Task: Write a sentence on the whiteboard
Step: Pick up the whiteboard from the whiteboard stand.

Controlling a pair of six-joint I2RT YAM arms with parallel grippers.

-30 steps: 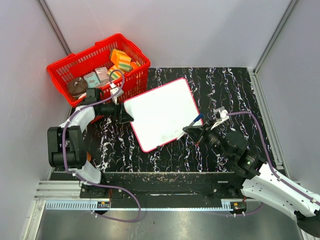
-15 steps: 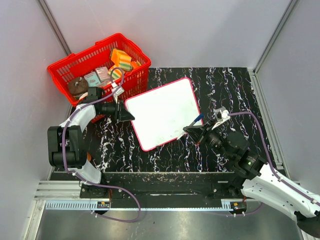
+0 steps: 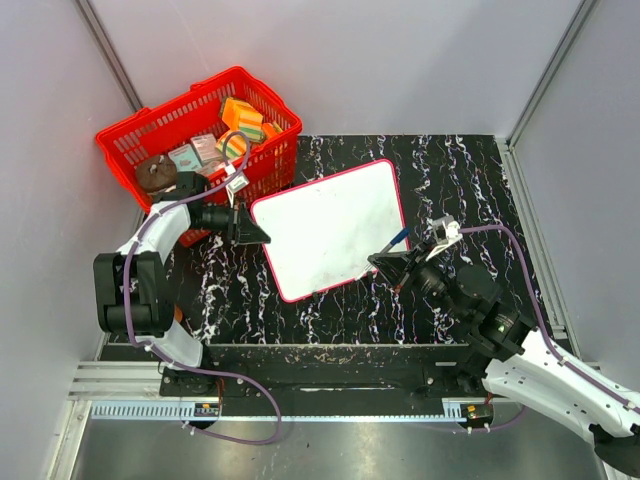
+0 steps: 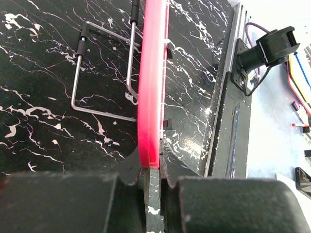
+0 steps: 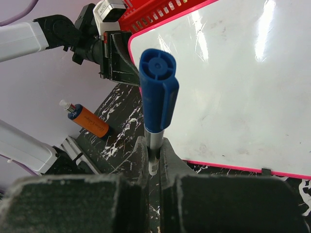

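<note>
— Black, white-veined surface (image 3: 470, 170) first. What lies on it?

— The whiteboard (image 3: 330, 225), mid-surface and skewed, with its far left corner just beside the red basket (image 3: 265, 165). Its face is blank, with no blue words anywhere.

— And the arms?

— The left hand (image 4: 149, 171) is closed narrow on the red frame at the board's left edge. Its wrist view shows the rim pinched between the fingers, with a wire stand (image 4: 80, 82) just beside it. The right hand (image 5: 153, 158) is clamped on a marker (image 5: 158, 90), near the board's near right edge.

— Is the tip on the board?

— No. The blue end looks like a cap on the pen. I judge the step to be getting ready: board steadied, pen gripped, nothing written.

— The next move?

— Probably baring the tip. That needs the left hand or some brace, since the right one is occupied. Then the tip must come down on the white face with light, even pressure while the left hand holds the board against sliding.
</note>
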